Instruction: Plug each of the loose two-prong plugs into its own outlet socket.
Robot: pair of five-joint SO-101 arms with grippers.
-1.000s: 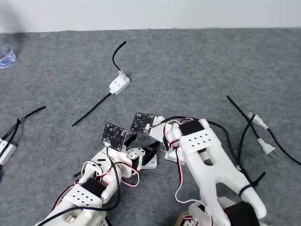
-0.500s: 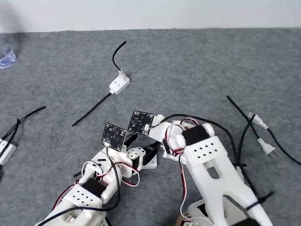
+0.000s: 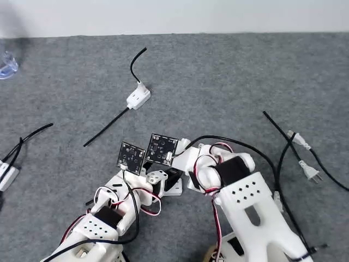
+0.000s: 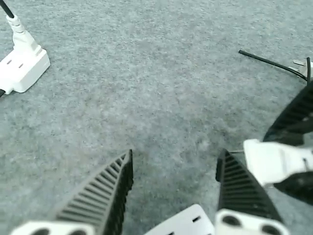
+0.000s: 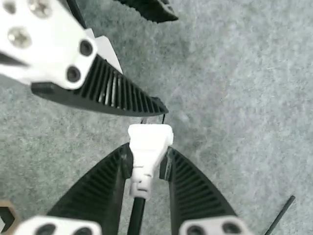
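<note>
My right gripper [image 5: 148, 149] is shut on a white two-prong plug [image 5: 149, 137], whose black cord runs back between the fingers. Its prongs end close to one ribbed black finger [image 5: 107, 93] of the left gripper, which crosses just ahead of it. My left gripper [image 4: 177, 156] stands open over the end of a white outlet socket, with the held plug [image 4: 271, 161] beside one finger. Another white outlet socket [image 3: 138, 98] lies farther off on the carpet, also in the left wrist view [image 4: 22, 66]. Both arms [image 3: 106, 218] [image 3: 245, 196] crowd together at the near edge.
Two more white plugs [image 3: 310, 173] [image 3: 297, 139] on black cords lie at the right. Another white socket [image 3: 5, 176] sits at the left edge with a black cord [image 3: 32, 134]. A thin black cable [image 3: 106, 126] trails from the middle socket.
The right arm has turned and risen with its plug, its wrist shifting right and toward the near edge. The left arm has stayed put.
</note>
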